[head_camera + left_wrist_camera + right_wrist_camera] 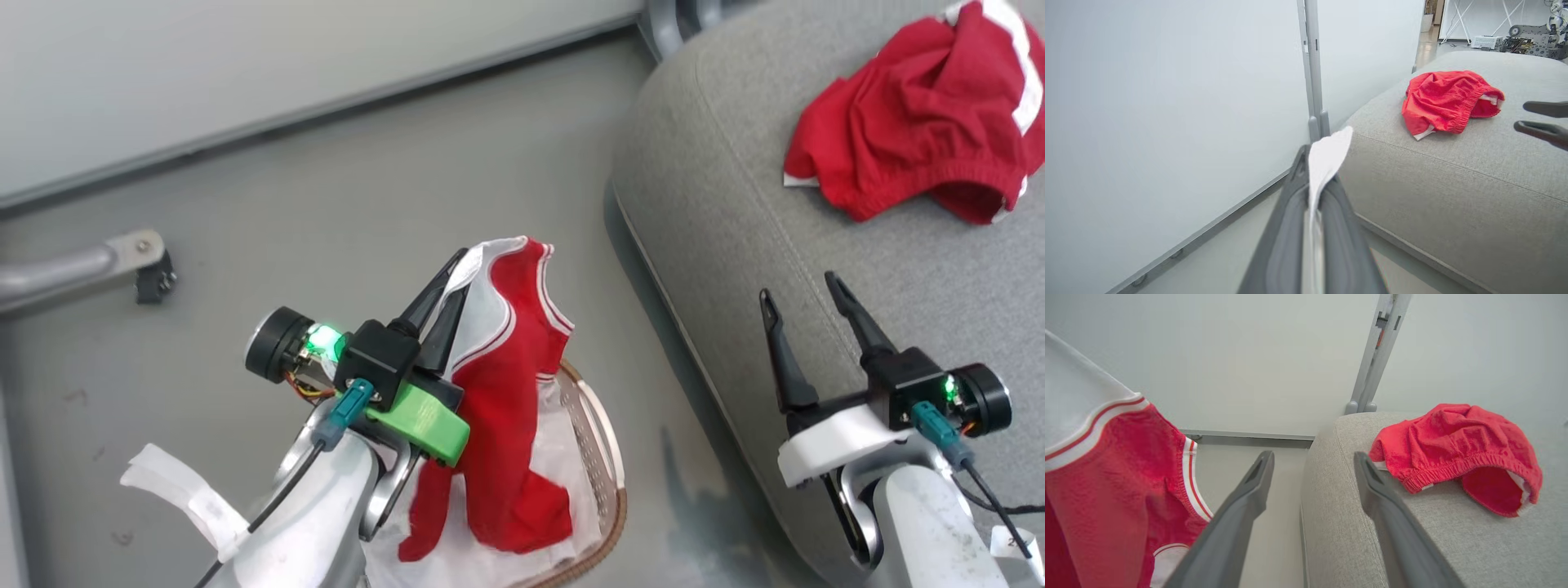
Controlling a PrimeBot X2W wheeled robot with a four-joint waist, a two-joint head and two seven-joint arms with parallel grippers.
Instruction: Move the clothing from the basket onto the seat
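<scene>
Clothing: striped jersey (506, 392) hangs from your left gripper (464, 273), clamped on its white edge alone. A quick swing toward the seat (816, 245) could shake it loose; your right gripper (798, 286) gapes empty.

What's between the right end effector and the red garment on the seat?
Only bare grey seat, in the head view: nothing lies between the open right end effector and the red garment.

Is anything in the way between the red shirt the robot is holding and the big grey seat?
Nothing visible blocks it. The left pincer holds the red-and-white shirt above the basket, and bare floor lies between it and the seat. The open right pincer hovers over the seat's near edge.
</scene>
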